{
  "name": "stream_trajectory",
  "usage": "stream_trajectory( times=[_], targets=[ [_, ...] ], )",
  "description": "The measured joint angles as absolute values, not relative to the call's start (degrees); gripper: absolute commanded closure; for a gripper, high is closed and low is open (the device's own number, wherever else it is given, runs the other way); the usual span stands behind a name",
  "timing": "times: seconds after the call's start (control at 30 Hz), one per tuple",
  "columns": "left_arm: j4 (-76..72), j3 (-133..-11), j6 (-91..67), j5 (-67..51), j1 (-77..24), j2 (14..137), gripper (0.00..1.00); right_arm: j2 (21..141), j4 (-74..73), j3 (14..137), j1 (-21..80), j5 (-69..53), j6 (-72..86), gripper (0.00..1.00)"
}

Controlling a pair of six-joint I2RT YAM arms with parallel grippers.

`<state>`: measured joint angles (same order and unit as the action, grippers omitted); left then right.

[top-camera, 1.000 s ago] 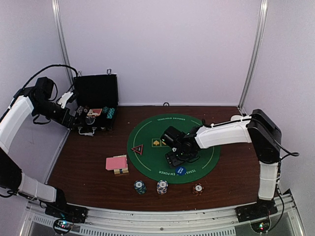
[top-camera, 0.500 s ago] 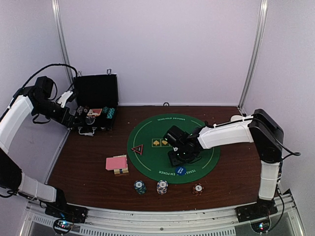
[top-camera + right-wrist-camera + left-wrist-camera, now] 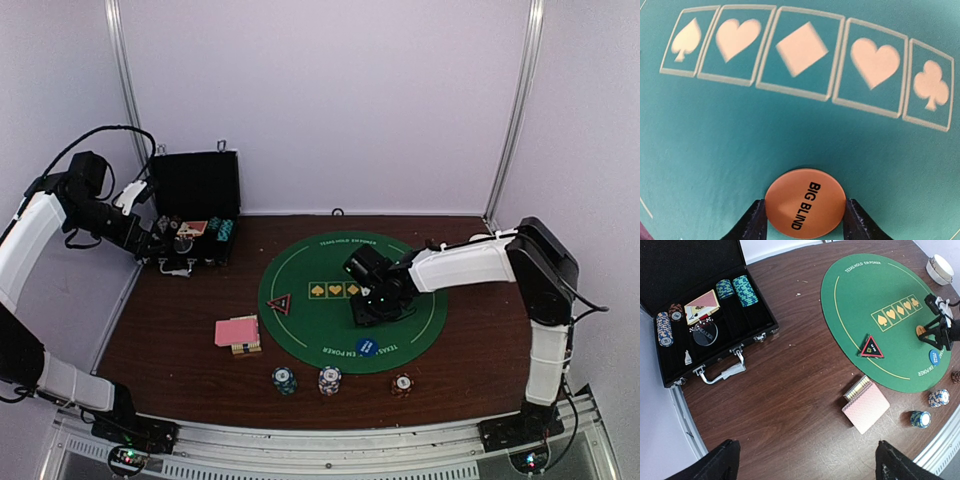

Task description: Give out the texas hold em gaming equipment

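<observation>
From the top camera, the desk (image 3: 170, 340) carries a round green poker mat (image 3: 330, 262) at its middle. The right gripper (image 3: 372, 308) is low over the mat's right half, and what it holds is hidden here. The blue disc (image 3: 367, 347) lies at the mat's near rim and the triangle marker (image 3: 279, 303) at its left rim. The pink-backed cards (image 3: 237, 331) lie just left of the mat. Three chip stacks line the near edge: teal (image 3: 284, 380), white-blue (image 3: 329, 380) and red (image 3: 402, 383). The left gripper (image 3: 150, 235) hovers at the black case (image 3: 195, 185) in the far left corner.

The left wrist camera shows the left gripper (image 3: 805, 462) with jaws spread wide and nothing between them, high over the desk (image 3: 800, 355). The case (image 3: 685, 265) lies open with teal chips (image 3: 737, 290) and a card (image 3: 701, 307) inside. The orange disc (image 3: 921, 331) lies on the mat (image 3: 855, 300) at the right gripper (image 3: 940, 332).

In the right wrist camera, the right gripper (image 3: 804, 225) has closed on the orange disc (image 3: 805, 205), lettered BIG BLIND, with a finger (image 3: 752, 222) touching each side. The disc sits below the mat's (image 3: 740, 140) printed row of suits.
</observation>
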<state>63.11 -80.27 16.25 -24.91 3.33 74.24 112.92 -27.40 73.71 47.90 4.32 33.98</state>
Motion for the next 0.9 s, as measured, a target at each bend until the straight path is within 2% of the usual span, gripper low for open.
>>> stream_trajectory(
  times=[0.37, 0.9],
  targets=[
    [63.11, -80.38, 16.25, -24.91, 3.33, 74.24, 0.02, 123.83, -28.34, 89.45, 40.18, 4.93, 29.06, 0.62],
    [63.11, -78.81, 16.25, -25.65, 3.33, 74.24, 0.02, 146.28, -33.21, 127.61, 32.23, 2.61, 23.83, 0.65]
  ],
)
